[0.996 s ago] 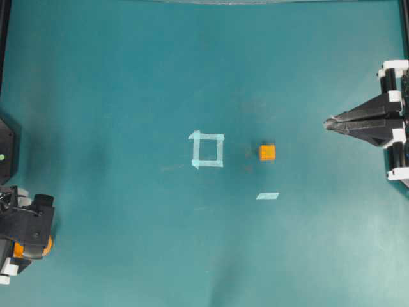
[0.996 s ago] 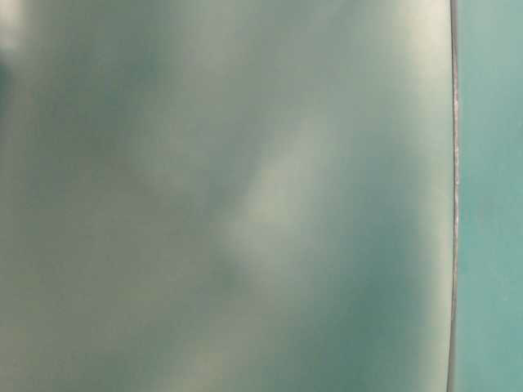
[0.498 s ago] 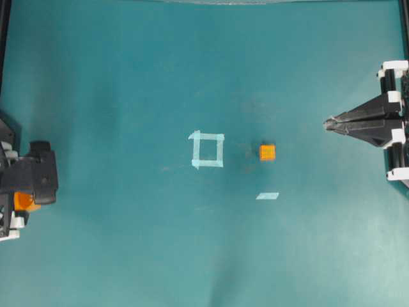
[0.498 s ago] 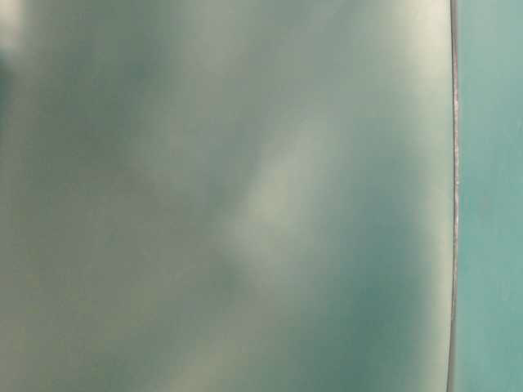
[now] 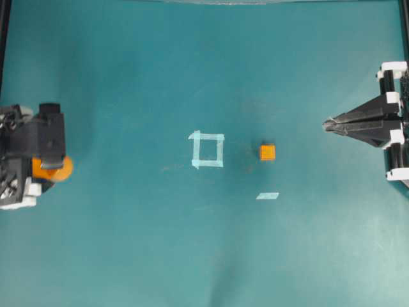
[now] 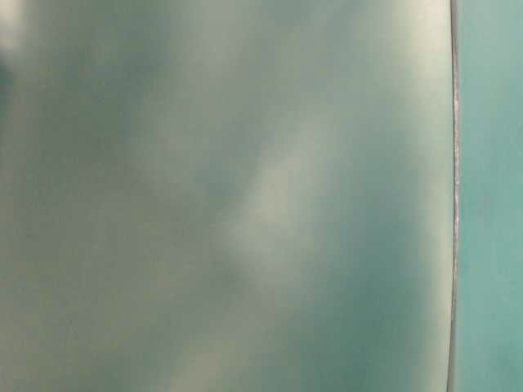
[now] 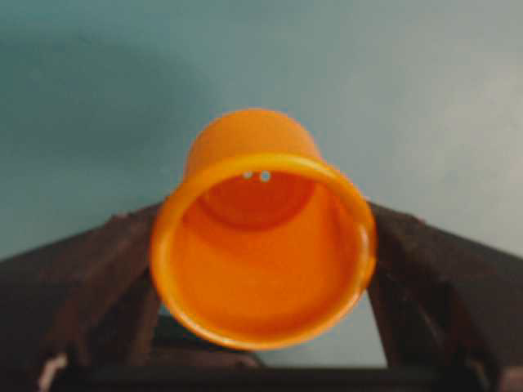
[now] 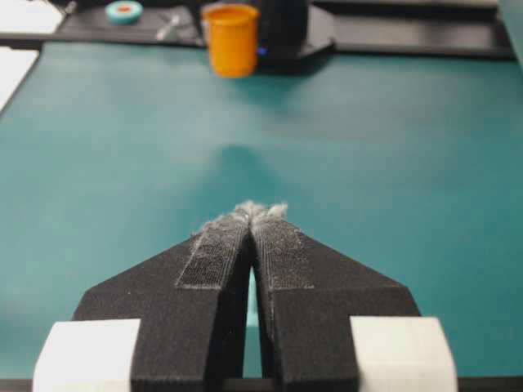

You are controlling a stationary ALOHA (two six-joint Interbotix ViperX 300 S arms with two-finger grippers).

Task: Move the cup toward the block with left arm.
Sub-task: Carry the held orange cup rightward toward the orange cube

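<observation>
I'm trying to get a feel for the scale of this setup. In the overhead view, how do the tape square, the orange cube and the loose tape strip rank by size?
Largest to smallest, as they look in the overhead view:
1. tape square
2. and 3. block and loose tape strip: the strip is longer but thinner, so too close to rank.

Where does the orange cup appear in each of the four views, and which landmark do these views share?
Overhead: the cup is at the far left edge, mid-height, partly under the left gripper.
Table-level: not in it; the picture is only a blur.
Left wrist: centre, its open mouth toward the camera, between the fingers.
Right wrist: top, left of centre.
Shared landmark: the teal table.
</observation>
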